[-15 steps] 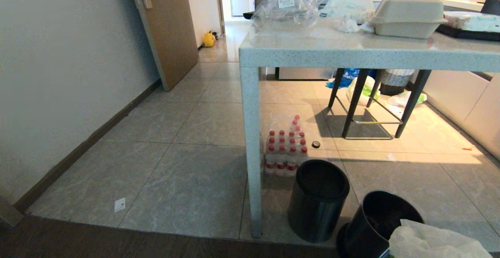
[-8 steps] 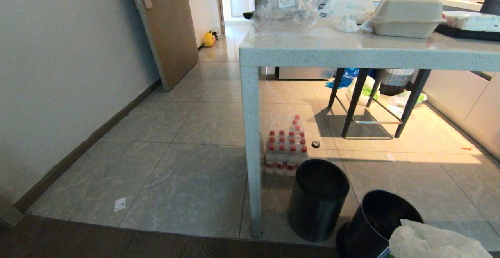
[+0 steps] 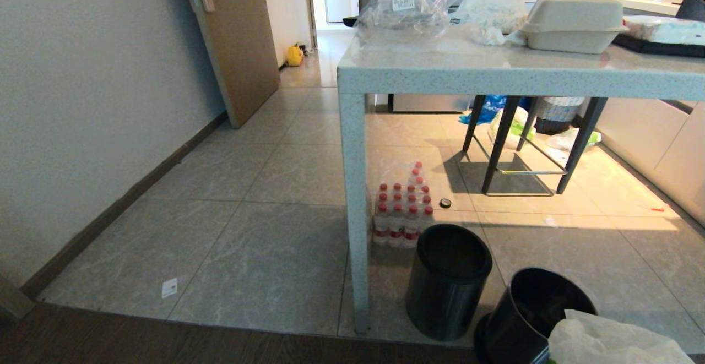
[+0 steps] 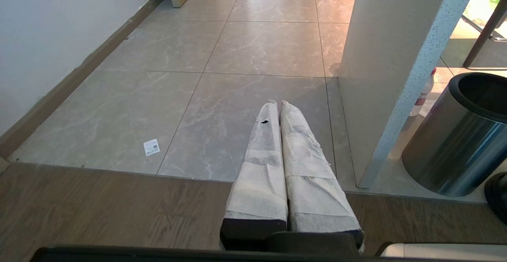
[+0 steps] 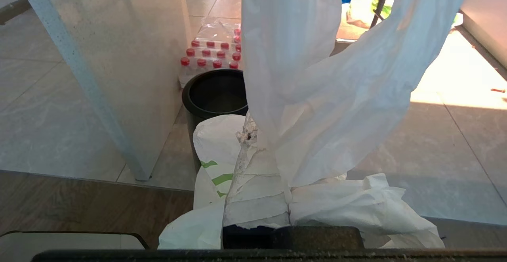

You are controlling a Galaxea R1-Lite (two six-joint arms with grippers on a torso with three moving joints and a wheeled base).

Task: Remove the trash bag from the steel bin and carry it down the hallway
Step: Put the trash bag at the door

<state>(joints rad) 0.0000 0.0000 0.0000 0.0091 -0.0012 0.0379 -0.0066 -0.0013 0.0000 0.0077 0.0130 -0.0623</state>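
the right gripper (image 5: 253,135) has its jaws clamped on the trash bag (image 5: 317,107), whose thin white plastic drapes over the wrapped fingers and shows green print on one fold. in the head view the bag is a crumpled white mass at the bottom right corner (image 3: 606,342), just beside a dark round bin (image 3: 537,314). the steel bin (image 3: 449,281) stands upright on the tiled floor (image 3: 264,254) next to the pale leg of the table (image 3: 495,72), with a shrink-wrapped pack of red-capped bottles (image 3: 402,210) just behind it. the left gripper (image 4: 277,107) hangs low over the floor, jaws pressed together and holding nothing, with the table leg and the steel bin off to one side of it. beyond a brown door (image 3: 237,39), the hallway (image 3: 311,69) runs away from the robot, with a small yellow bag (image 3: 294,55) lying by its wall.
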